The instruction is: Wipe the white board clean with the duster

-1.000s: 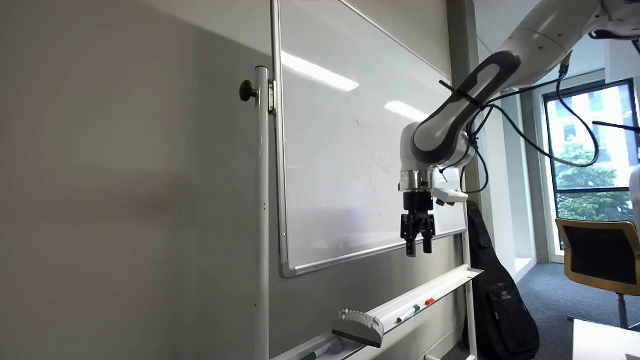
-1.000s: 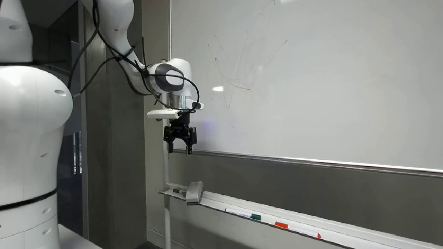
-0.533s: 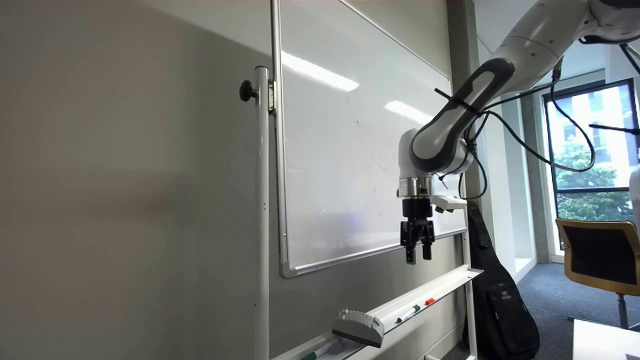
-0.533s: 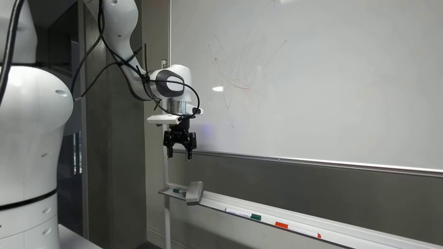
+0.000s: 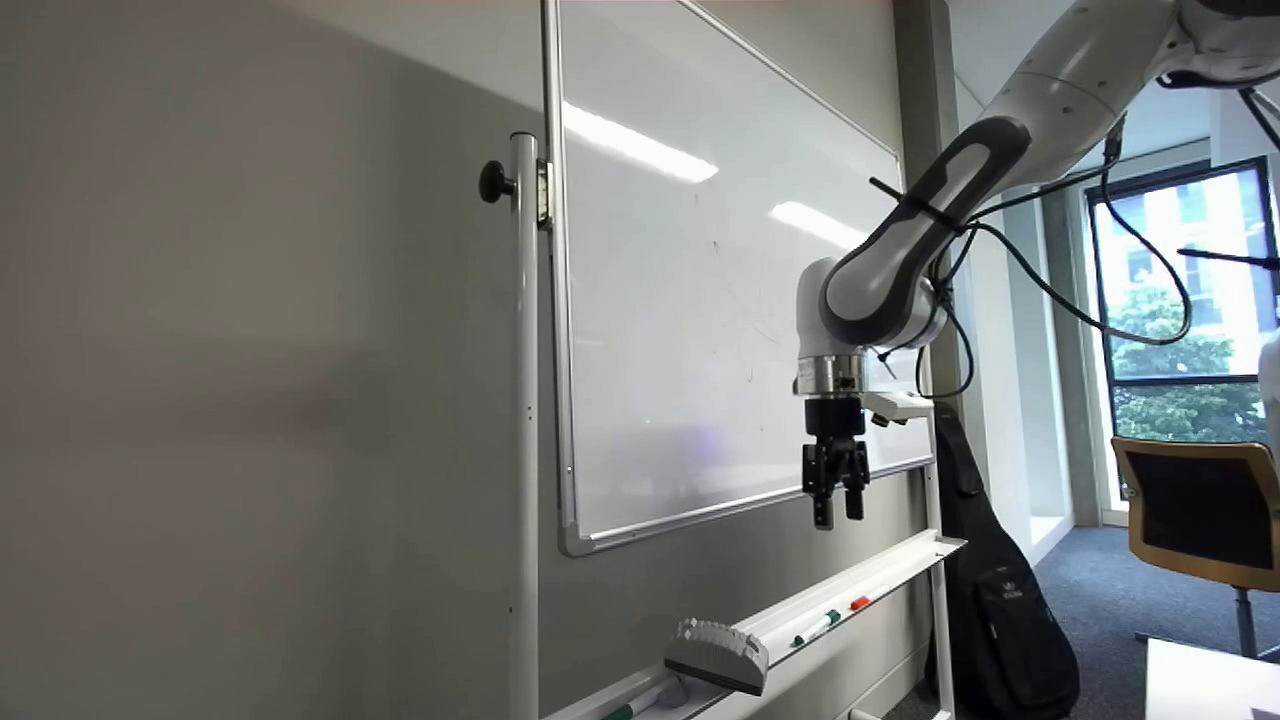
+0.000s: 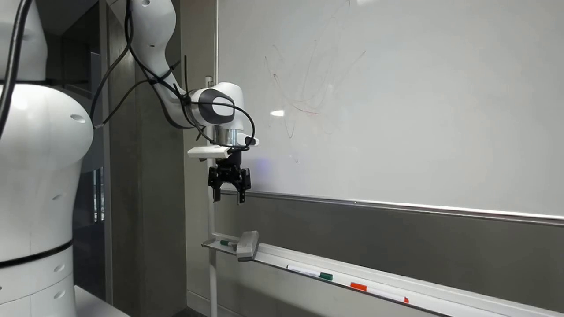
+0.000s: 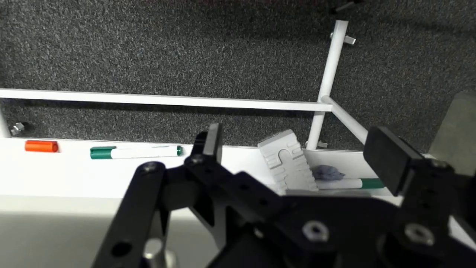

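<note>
The duster [image 7: 288,160] lies on the counter [image 6: 273,257], whitish back up, with a dark strip along its lower edge. Its long axis runs slantwise, more across the counter than along it: one end juts past the front edge, and the other points back toward the wall [image 5: 300,500]. Its sides are ribbed, and a curved outline is moulded into its back.

Just beside it lie a green marker [image 7: 344,184], cap pointing away from the duster, and a grey-blue wad [image 7: 328,172]; whether the marker touches the duster I can't tell. On the other side, lengthwise along the counter, come a second green marker [image 7: 145,152] and a red marker [image 6: 382,293]. Any print on them is too small to read.

The claw [image 6: 229,197] hangs higher up, pointing down, its fingers [image 7: 388,160] spread wide with nothing between them, well apart from the duster. The arm [image 5: 915,250] reaches down to it in front of the board [image 5: 690,350], where faint reddish strokes [image 6: 305,111] loop, not legible to me as words.

In an exterior view, a black bag [image 5: 985,560] stands by the counter's far end, its small white logo unreadable from here. Past it a chair [image 5: 1195,510] stands before a window [image 5: 1170,365].
</note>
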Available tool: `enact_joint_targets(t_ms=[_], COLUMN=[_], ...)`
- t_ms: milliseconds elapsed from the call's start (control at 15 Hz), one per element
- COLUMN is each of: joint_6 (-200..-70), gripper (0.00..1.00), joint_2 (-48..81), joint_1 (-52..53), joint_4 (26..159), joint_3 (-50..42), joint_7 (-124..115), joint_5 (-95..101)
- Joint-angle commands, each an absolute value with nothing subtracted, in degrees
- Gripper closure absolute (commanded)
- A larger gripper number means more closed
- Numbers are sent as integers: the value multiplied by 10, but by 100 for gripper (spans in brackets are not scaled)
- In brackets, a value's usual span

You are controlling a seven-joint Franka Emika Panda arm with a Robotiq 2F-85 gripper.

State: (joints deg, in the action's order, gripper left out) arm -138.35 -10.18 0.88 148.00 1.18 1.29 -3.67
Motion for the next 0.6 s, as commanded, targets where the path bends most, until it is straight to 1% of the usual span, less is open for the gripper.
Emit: enact_joint_targets(t_ms=[0, 333, 533], joint_6=[-1431, -1579, -1665], gripper=[0, 0, 0], joint_2=[-65, 36, 99], joint_1=[10, 8, 21], joint_4=[1481, 1472, 1458], joint_3=[9, 14, -1], joint_7=[53, 51, -13], joint_5=[2, 100, 206])
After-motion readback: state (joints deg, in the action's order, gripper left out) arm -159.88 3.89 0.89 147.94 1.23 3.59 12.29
